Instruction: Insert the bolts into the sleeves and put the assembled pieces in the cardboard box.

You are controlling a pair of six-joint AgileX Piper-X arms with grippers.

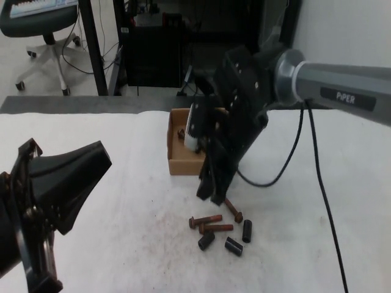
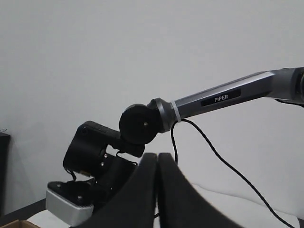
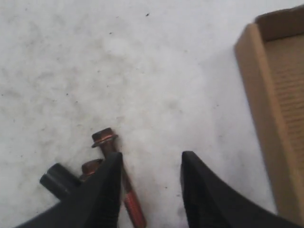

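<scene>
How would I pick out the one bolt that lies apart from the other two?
Find the cardboard box; nearer the camera than it lie black sleeves and rusty bolts. The bolt you want lies by the tips of the right pincer, slanted and alone, whereas the other two bolts lie side by side.

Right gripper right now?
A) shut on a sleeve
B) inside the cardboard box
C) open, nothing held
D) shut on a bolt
C: the right gripper has its fingers apart and grips nothing; the bolt lies loose on the bench beneath it.
</scene>
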